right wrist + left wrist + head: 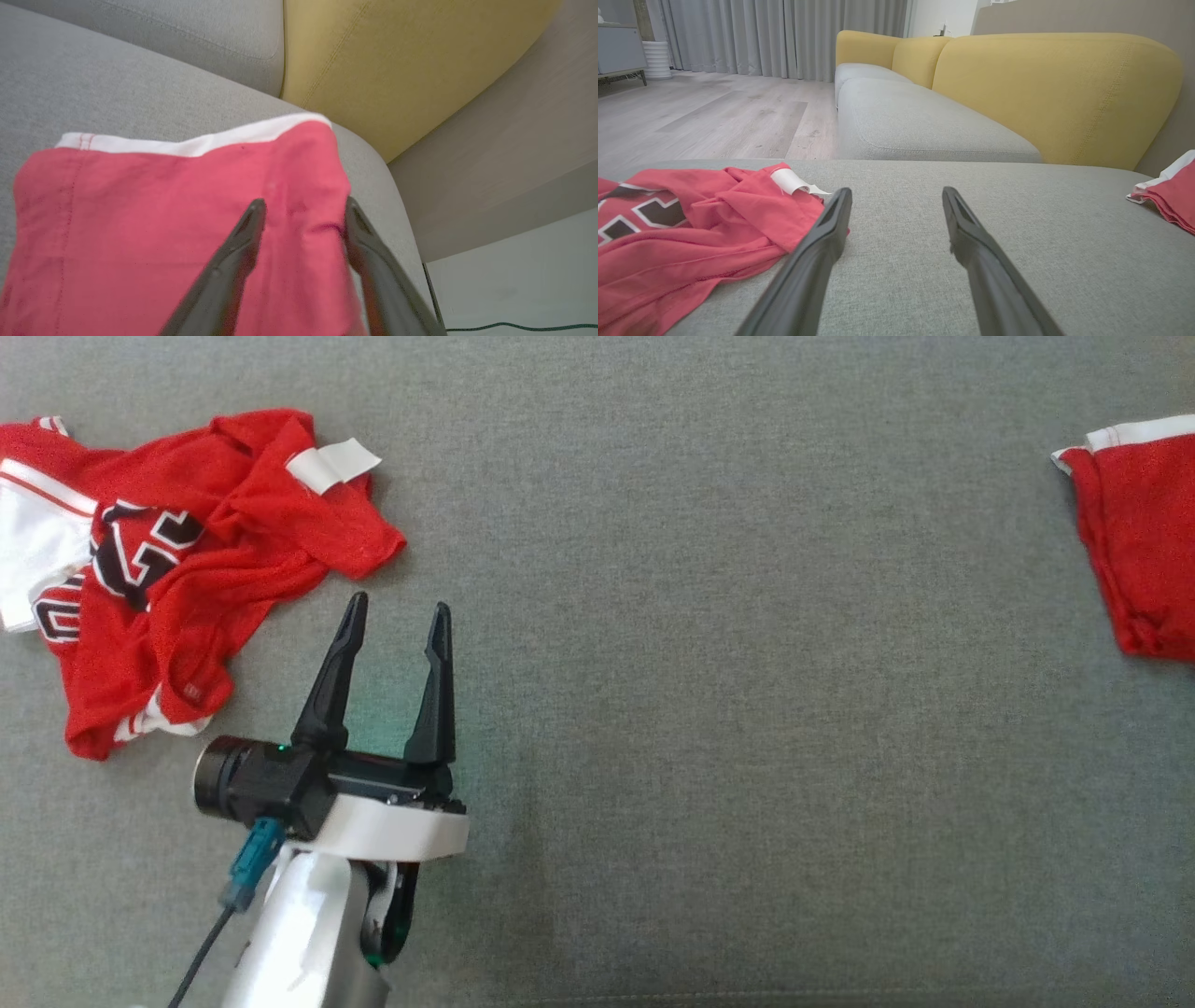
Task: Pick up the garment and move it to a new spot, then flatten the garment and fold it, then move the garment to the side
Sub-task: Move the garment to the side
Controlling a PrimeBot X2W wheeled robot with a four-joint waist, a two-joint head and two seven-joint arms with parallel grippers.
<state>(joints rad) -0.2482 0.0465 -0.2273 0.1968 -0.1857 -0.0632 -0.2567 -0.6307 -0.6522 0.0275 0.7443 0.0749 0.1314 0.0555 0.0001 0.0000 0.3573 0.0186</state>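
Left gripper (399,604) nearest, low over the grey seat cushion (747,709), fingers spread wide, holding nothing. Just beyond it, to the left: crumpled red jersey (233,523), not flattened, not folded. Far right end of the cushion: folded red garment (1144,541), lying flat. Right gripper (303,203) over it, fingers apart; the cloth looks let go, though blur makes that uncertain. Judgement: that piece is folded and set aside, while the jersey has every step left. No containers; both lie on bare cushion.
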